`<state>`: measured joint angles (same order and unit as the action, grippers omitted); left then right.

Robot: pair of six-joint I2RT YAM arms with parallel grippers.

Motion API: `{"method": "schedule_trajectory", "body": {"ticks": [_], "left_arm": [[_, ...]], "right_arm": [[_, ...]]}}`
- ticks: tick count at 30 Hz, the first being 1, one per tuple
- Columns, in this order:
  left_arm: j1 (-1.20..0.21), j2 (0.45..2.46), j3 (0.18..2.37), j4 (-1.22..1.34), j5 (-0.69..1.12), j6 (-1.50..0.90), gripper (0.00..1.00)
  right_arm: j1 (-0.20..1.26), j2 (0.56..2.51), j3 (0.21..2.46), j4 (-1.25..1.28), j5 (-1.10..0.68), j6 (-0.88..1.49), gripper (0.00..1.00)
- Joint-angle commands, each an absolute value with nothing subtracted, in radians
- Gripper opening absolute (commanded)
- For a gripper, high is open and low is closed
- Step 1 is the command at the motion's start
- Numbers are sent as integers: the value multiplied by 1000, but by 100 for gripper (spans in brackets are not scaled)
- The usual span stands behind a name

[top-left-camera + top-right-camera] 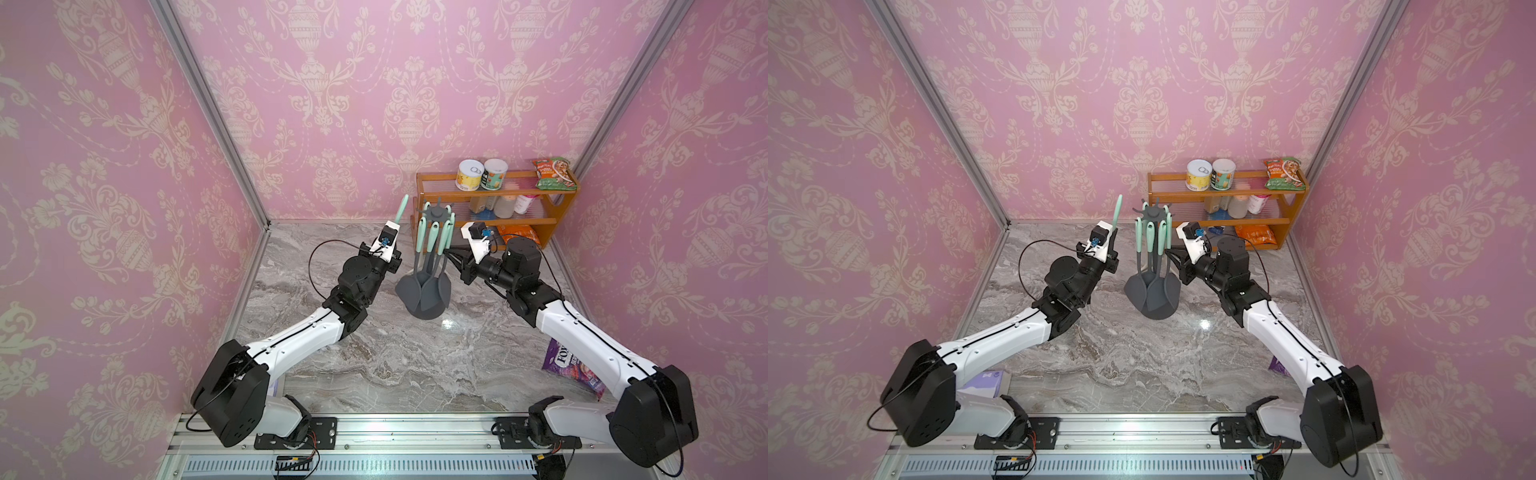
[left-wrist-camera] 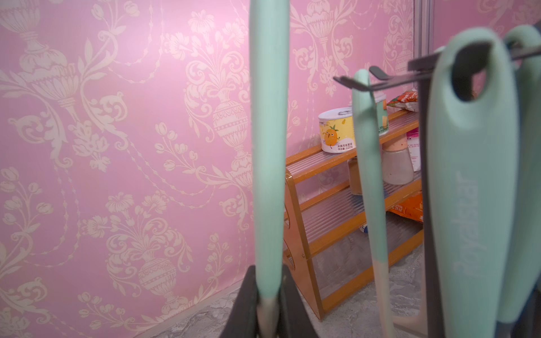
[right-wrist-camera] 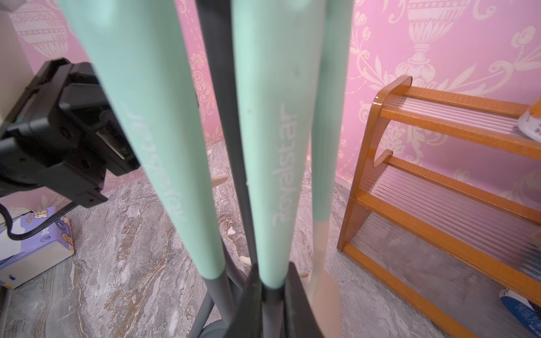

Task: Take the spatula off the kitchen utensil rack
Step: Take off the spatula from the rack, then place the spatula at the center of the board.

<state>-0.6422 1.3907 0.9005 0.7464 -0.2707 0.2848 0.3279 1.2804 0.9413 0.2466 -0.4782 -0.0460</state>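
the loose mint handle (image 2: 268, 146) clamped in the left pincer (image 2: 268, 295) runs off the wrist picture's upper edge. its working end is hidden under that arm's wrist in both top views, so the tool cannot be named. the middle mint handle (image 3: 270, 146) squeezed by the right pincer (image 3: 272, 281) is cut off above too, its head hidden below the pincer. in a top view the dark heads (image 1: 422, 291) beside the right pincer overlap, unsortable; the jars (image 1: 505, 206) beyond it are blurred.
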Motion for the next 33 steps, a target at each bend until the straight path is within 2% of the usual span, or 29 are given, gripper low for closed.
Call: {"method": "schedule_trajectory", "body": {"ticks": [1, 4, 7, 11, 16, 21, 25, 33], "left_arm": [[-629, 1348, 905, 779, -349, 360, 0], [-612, 1344, 972, 624, -442, 392, 0], [-582, 1393, 1129, 327, -585, 350, 0], [-548, 1474, 1294, 43, -797, 253, 0], [-487, 1507, 1413, -234, -868, 24, 0], [-415, 1621, 1557, -513, -867, -111, 0], [-314, 1760, 1647, -698, -778, -198, 0], [-178, 1942, 1692, -696, -834, -175, 0]], "right_arm": [[329, 1304, 947, 216, -462, -58, 5], [329, 1289, 941, 216, -457, -57, 26], [330, 1269, 930, 218, -456, -54, 54], [327, 1237, 906, 223, -459, -48, 71], [328, 1216, 898, 193, -461, -59, 80], [326, 1186, 880, 165, -446, -85, 83], [324, 1175, 877, 147, -454, -85, 84], [319, 1125, 852, 119, -438, -87, 87]]}}
